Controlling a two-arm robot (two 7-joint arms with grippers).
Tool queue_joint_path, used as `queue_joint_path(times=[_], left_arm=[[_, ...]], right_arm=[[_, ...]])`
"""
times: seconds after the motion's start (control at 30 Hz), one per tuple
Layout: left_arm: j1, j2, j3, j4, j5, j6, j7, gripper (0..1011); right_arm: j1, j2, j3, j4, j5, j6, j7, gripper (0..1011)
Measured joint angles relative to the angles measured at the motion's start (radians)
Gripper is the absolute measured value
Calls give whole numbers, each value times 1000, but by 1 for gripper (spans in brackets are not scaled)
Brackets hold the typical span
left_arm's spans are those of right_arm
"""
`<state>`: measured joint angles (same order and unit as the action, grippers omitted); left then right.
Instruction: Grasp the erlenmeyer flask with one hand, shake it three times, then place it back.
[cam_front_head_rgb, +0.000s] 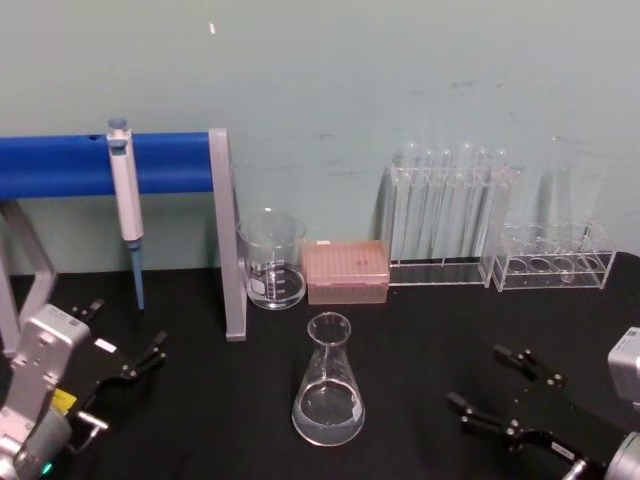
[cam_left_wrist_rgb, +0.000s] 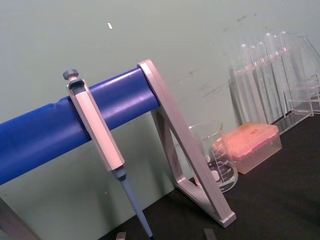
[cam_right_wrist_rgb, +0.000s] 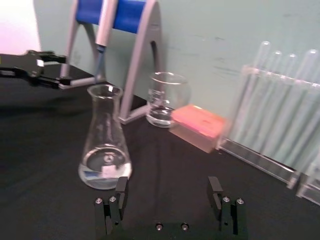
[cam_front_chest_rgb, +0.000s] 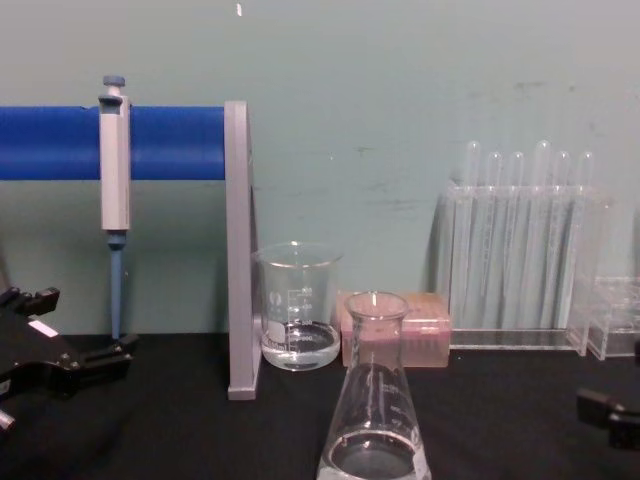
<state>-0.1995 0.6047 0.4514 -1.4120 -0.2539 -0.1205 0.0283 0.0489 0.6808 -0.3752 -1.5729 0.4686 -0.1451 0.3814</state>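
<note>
Grippers are sitting nearest the robot on either side of the black table. The left gripper is hovering low at the near left with its two flat fingers spread wide apart and nothing between them. The right gripper is lying low at the near right, its fingers likewise parted and empty. In the right wrist view the right gripper's own fingers are pointing towards the erlenmeyer flask, which is well short of being between them. The flask is standing upright on the table, between the two grippers and touching neither, with a shallow pool of clear liquid lying in its wide base. Behind it and slightly to the left, a glass beaker with printed markings is standing upright near the wall, also holding a little clear liquid. Just beside the beaker on its right, a pink box is resting flat. Farther right along the wall, a clear rack is holding a row of tall test tubes upright, and a second, lower clear rack is sitting beside it. At the back left, a grey stand is carrying a blue bar, and a pipette is hanging from that bar with its tip pointing down.
</note>
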Motion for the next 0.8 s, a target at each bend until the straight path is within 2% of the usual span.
queue_joint_path(times=[0.37, 0.67, 0.8], left_arm=[[0, 0, 0, 0, 0, 0, 0, 1001], [0, 0, 0, 0, 0, 0, 0, 1001], [0, 0, 0, 0, 0, 0, 0, 1001]], right_arm=[[42, -49, -21, 31, 3, -5, 88, 1002], [100, -102, -39, 92, 3, -1, 159, 1003], [137, -130, -48, 131, -10, 3, 187, 1003]])
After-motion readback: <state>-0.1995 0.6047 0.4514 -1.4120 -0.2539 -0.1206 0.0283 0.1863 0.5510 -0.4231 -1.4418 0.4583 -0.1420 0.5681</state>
